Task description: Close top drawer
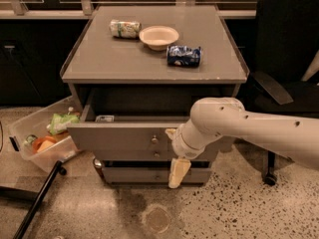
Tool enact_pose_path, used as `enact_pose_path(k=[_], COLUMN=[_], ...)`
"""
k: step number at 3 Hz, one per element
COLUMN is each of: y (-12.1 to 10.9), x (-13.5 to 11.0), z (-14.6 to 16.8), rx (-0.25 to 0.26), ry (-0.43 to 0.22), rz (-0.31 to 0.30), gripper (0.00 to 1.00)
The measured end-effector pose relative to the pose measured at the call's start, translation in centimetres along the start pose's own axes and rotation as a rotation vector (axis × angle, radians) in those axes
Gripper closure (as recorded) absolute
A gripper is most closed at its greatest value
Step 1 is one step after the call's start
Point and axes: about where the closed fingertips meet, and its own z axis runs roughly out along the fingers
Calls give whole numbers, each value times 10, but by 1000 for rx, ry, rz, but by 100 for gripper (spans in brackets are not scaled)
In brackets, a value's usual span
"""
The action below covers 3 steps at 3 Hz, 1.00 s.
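Note:
The top drawer point(119, 136) of the grey cabinet is partly pulled out. Its flat front has a small round knob point(154, 140) at the centre, and a small white card point(104, 118) lies inside at the left. My gripper point(174, 152) is at the drawer front, just right of the knob. It is open and empty, with one cream fingertip point(171, 132) against the upper front and the other point(178, 172) hanging down over the lower drawers. My white arm point(249, 126) reaches in from the right.
On the cabinet top point(99, 59) lie a green can point(124, 28), a white bowl point(158, 36) and a blue can point(183, 56). A clear bin point(42, 143) with snacks stands on the floor to the left. A black office chair point(284, 59) is on the right.

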Motion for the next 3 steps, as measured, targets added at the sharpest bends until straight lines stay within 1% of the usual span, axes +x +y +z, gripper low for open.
enact_pose_path(k=[1, 2, 3], y=[-20, -54, -81], x=[10, 33, 56], z=[5, 2, -9], rx=[30, 105, 187], ry=[18, 45, 57], rz=[28, 89, 157], gripper=[0, 0, 0])
